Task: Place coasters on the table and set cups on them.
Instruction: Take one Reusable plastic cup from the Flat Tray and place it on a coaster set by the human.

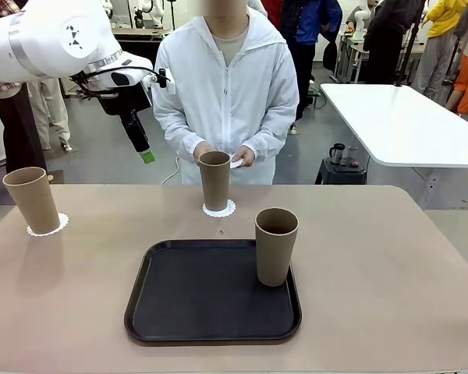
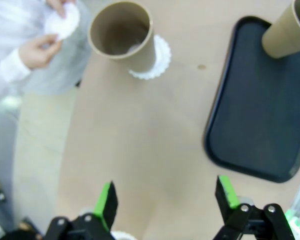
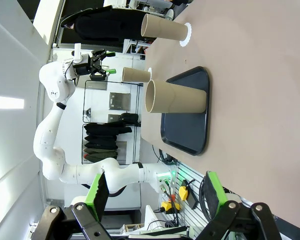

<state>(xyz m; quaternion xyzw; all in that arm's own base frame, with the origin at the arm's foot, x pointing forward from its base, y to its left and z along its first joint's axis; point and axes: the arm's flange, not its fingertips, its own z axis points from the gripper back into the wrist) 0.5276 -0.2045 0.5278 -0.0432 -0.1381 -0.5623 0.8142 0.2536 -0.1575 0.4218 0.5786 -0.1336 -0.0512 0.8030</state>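
A: Jaws?
B: Left gripper spread, empty, coastered cup ahead. Right gripper spread too.
A: Third cup?
B: Ahead of right jaws, on tray, probably waiting: person's hand holds its coaster.

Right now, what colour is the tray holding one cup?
Black tray; best in front view.
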